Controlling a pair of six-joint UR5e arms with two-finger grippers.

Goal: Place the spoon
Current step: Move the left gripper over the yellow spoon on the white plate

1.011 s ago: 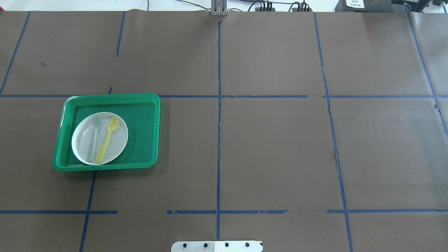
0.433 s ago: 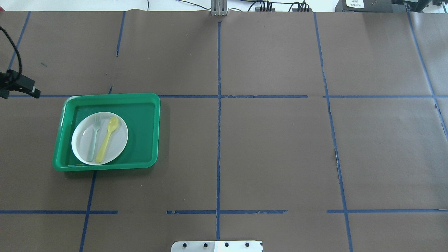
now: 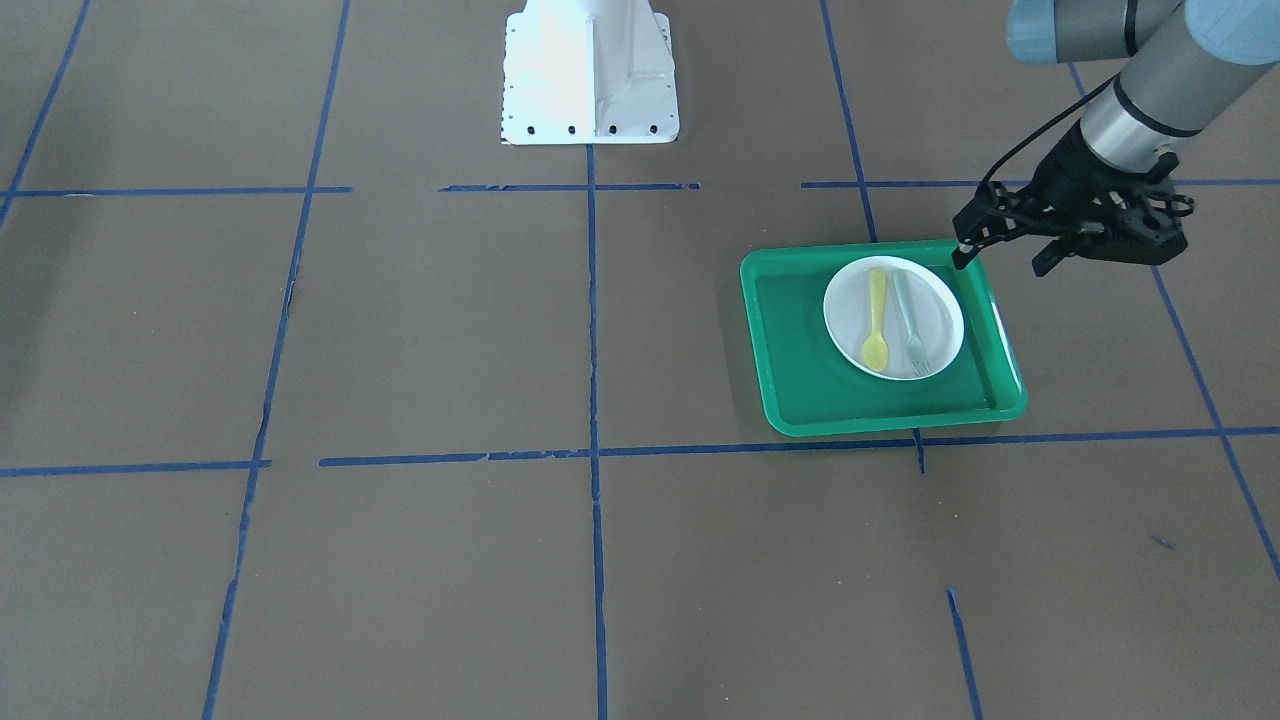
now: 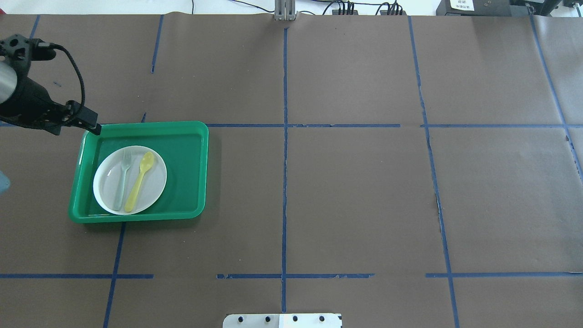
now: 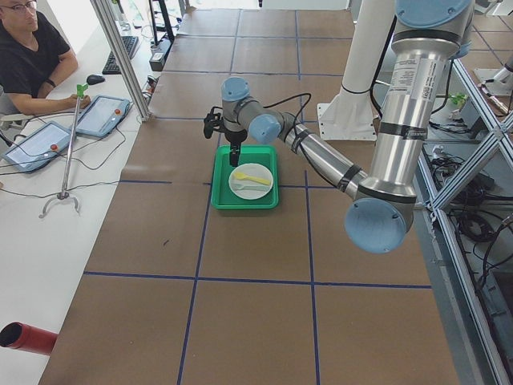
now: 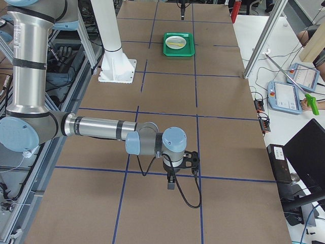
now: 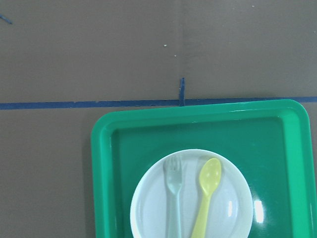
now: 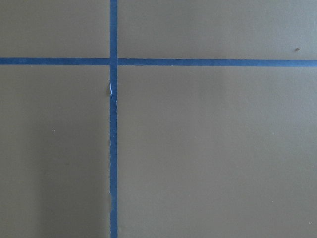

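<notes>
The pale-yellow spoon (image 4: 139, 181) lies on a white plate (image 4: 152, 193) beside a grey-green fork (image 4: 122, 180), bowl pointing to the far side. The plate sits in a green tray (image 4: 186, 173) on the table's left half. The spoon also shows in the front view (image 3: 876, 320) and the left wrist view (image 7: 205, 198). My left gripper (image 4: 93, 129) hangs above the tray's far left corner, fingers apart and empty; it also shows in the front view (image 3: 960, 260). My right gripper (image 6: 171, 184) shows only in the exterior right view, far from the tray; I cannot tell its state.
The table is covered in brown paper with blue tape lines. The robot's white base plate (image 3: 590, 80) stands at the near middle edge. An operator (image 5: 32, 56) sits at a side desk with tablets beyond the table's far side.
My left arm has come in from the left edge and moved right to the tray's far left corner. The spoon, fork, plate and tray have not moved.
</notes>
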